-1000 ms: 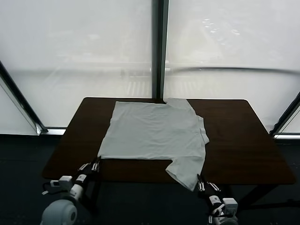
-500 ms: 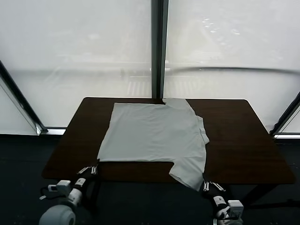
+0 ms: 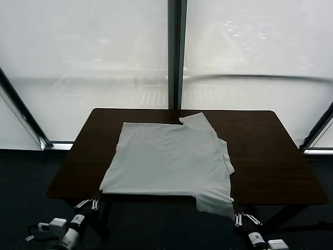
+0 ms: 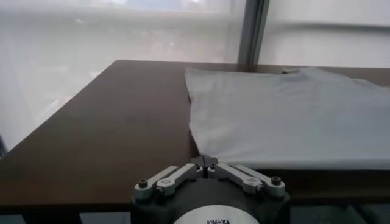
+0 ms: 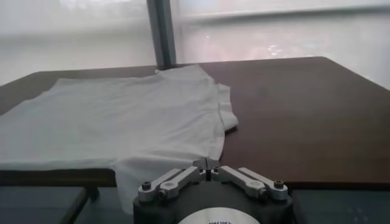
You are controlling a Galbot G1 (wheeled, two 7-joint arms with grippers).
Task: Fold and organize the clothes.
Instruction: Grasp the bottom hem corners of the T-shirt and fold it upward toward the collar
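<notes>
The clothes are one pale grey-white T-shirt (image 3: 166,161), lying spread out with its plain side up on a dark brown table (image 3: 270,156). My left gripper (image 3: 97,198) is at the table's near edge, shut on the shirt's near left corner (image 4: 204,159). On the other side my right gripper (image 3: 235,213) sits just below the near edge, shut on the near right corner (image 5: 206,161), which droops over the edge. The cloth (image 4: 286,115) stretches away from the left jaws. From the right jaws the shirt (image 5: 122,115) runs off across the tabletop.
Bare tabletop (image 4: 109,134) lies to the left of the shirt, and more of it (image 5: 304,122) to the right. Behind the table are bright windows with a dark pillar (image 3: 175,52) in the middle. Dark floor lies below the near edge.
Both grippers have drawn back toward me and up, dragging the shirt with them. Its far edge has left the table's back edge and its near hem now reaches the near edge.
</notes>
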